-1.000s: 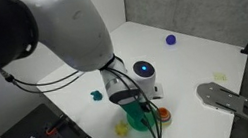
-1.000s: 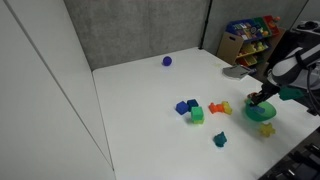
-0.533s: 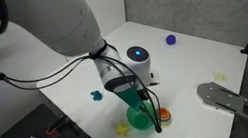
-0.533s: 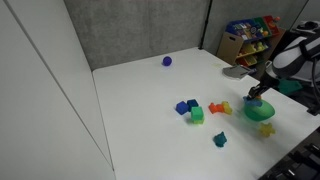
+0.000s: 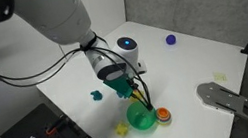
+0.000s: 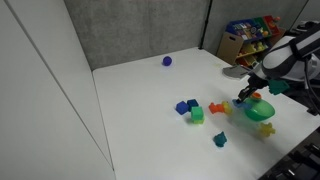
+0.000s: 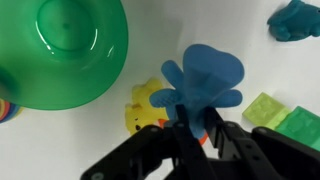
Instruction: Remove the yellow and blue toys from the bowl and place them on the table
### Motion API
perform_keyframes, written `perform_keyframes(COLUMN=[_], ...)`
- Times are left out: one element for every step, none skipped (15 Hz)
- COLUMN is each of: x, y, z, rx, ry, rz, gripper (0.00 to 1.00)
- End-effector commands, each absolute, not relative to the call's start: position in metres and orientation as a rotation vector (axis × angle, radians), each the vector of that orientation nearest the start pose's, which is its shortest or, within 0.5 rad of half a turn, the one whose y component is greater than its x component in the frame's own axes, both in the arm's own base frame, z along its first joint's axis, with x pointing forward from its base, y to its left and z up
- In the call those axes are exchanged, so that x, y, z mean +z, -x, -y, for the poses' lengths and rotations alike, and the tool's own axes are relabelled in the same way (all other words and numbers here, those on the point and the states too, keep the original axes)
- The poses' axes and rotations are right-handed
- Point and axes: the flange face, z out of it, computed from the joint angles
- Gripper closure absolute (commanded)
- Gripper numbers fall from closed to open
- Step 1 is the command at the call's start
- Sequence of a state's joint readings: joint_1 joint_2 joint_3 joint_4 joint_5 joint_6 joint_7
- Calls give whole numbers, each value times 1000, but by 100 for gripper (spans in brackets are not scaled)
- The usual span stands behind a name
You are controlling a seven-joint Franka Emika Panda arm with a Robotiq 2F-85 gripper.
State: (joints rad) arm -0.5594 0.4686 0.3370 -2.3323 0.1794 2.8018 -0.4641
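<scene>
My gripper (image 7: pixel 200 128) is shut on a blue toy (image 7: pixel 205 72) with rounded lobes and holds it above the white table (image 7: pixel 60 145), just beside the bowl. The green bowl (image 7: pixel 70 45) looks empty in the wrist view. It also shows in both exterior views (image 5: pixel 143 120) (image 6: pixel 260 110), with the gripper (image 5: pixel 127 87) (image 6: pixel 245 96) raised next to it. A yellow toy (image 7: pixel 147 108) lies on the table under the held blue toy.
A green block (image 7: pixel 275 115), a teal piece (image 7: pixel 295 20) and a round orange-red piece (image 5: pixel 164 116) lie close by. Blue blocks (image 6: pixel 186 106) and other pieces sit mid-table. A dark blue-purple ball (image 6: pixel 167 61) lies far back. A grey metal plate (image 5: pixel 225 98) is at the table edge.
The gripper has lifted up out of the bowl and moved sideways away from it, with the blue toy in its jaws. The bowl has stayed in place.
</scene>
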Motion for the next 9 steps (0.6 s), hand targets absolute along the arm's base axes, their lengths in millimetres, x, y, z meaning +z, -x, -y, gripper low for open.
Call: perform_keyframes(x=[148,147,149,152,157,164,170,179,190], y=[-506,-506,-507,-509,-511,-513,-515,-517,-519], z=[101,98,96,94,91,89,87,85,83], rx=[-7,27,50,63,74,79,82,85,80], ry=[2929,2927,2932,2935,2939,2943,2950,2954,2960], rz=[87,98,106,112,122,128,135,140,149], gripper=[45,37,30,21,12,6,1,0,0])
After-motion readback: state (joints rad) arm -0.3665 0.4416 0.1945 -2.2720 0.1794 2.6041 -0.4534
